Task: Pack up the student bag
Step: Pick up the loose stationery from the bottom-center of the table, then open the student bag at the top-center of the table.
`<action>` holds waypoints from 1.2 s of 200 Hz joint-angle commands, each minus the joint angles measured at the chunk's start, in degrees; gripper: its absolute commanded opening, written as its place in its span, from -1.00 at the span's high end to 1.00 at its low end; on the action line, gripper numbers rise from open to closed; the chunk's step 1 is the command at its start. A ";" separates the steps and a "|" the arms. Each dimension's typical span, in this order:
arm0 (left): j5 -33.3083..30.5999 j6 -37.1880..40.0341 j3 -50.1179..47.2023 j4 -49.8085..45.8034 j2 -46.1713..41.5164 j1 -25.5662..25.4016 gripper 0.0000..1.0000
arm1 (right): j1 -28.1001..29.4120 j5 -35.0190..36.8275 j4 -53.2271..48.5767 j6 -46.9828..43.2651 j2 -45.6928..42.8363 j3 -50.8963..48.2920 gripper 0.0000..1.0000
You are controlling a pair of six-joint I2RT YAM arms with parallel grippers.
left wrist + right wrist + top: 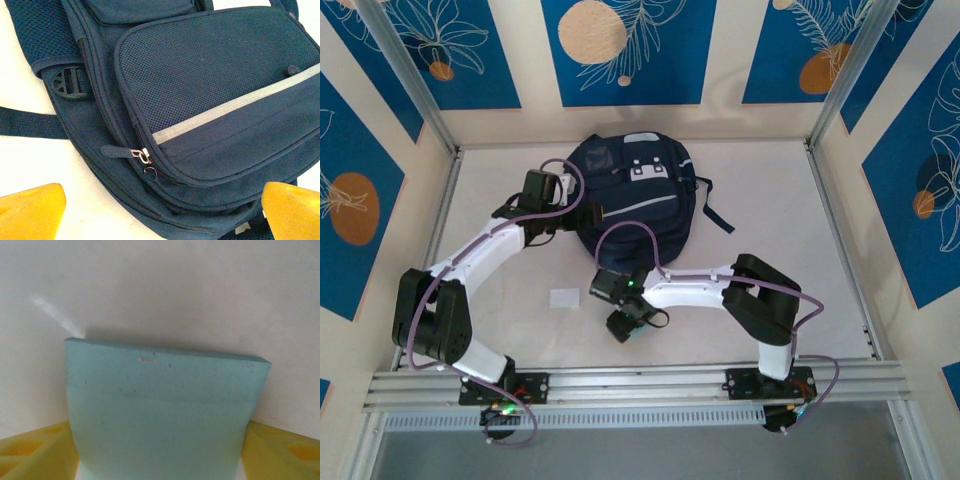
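White tabletop (770, 230) carries the student bag (630, 195), front pocket (215, 100) zipped shut.

**A:** Top view first. It's high above and behind the white-and-black left arm (485, 245) and right arm (690, 288), looking steeply down. Both bases sit along the bottom edge, and the whole white tabletop (770, 230) is in frame.

**B:** And the left wrist?

**A:** In tight, tilted down on the large navy-blue fabric backpack (215, 100). Its own yellow plastic fingers (30, 210) are in the bottom corners.

**B:** Anything shared?

**A:** That backpack (635, 195). It's small in the upper centre from above, with the grey-striped mesh pocket close up at the wrist.

**B:** Right wrist?

**A:** Closer still! A pale teal flat foam-like slab (160, 415) takes the lower middle, white surface beyond, yellow fingers (30, 450) at both bottom corners.
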 commanded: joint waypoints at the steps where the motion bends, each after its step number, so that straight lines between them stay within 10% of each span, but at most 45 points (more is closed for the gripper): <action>1: 1.48 0.96 0.50 0.11 -1.12 0.60 -0.95 | -3.30 1.41 -0.05 1.08 -2.31 -2.22 -0.47; 158: -4.79 27.74 19.60 -11.27 15.60 -15.14 -0.64 | -50.49 -19.27 6.25 8.25 -32.95 -10.11 -0.39; 240: -10.20 33.62 29.24 -15.80 27.94 -15.80 -0.26 | -59.54 -26.06 9.43 10.11 -35.68 -11.32 -0.37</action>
